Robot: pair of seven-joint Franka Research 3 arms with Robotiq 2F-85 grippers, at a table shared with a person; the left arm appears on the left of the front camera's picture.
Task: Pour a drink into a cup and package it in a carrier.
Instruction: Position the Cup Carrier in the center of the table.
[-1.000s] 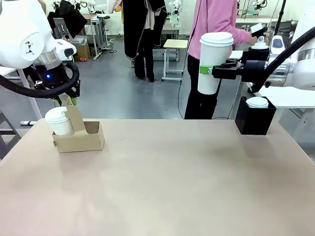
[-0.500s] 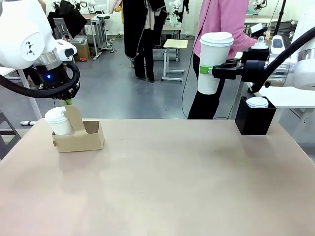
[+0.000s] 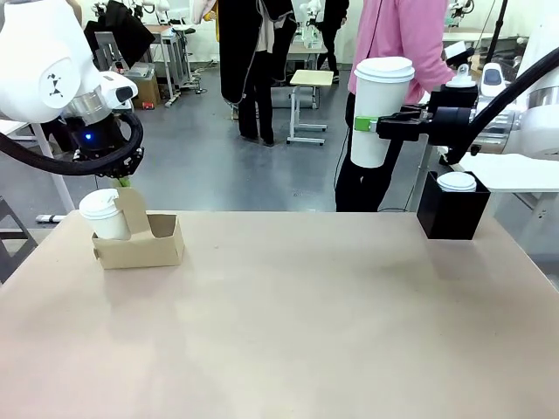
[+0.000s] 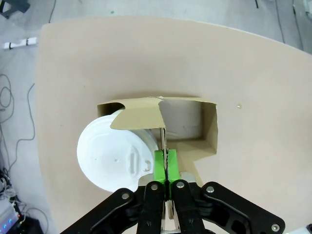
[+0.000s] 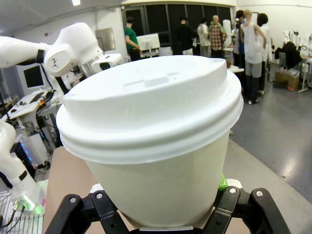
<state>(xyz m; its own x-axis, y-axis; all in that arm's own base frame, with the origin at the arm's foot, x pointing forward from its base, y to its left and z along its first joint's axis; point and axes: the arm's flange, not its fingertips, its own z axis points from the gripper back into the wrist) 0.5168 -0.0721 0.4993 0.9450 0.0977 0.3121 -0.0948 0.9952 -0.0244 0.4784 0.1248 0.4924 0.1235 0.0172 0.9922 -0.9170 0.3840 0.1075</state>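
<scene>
Left fingers [image 4: 160, 166], apart a second ago, now tight on carrier handle [image 3: 134, 209]; right fingers [image 3: 363, 123] around raised cup [image 3: 377, 105].

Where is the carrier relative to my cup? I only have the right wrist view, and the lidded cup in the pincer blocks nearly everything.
Observer: The carrier sits near the far left corner of the table. Your cup hangs raised in the right pincer over the far right side.
Operator: Is a hole free?
Observer: Yes. Another lidded cup fills one hole. The hole on the other side of the handle tab is empty.
Operator: Is the carrier steadied?
Observer: The left pincer is shut on that upright tab.
</scene>
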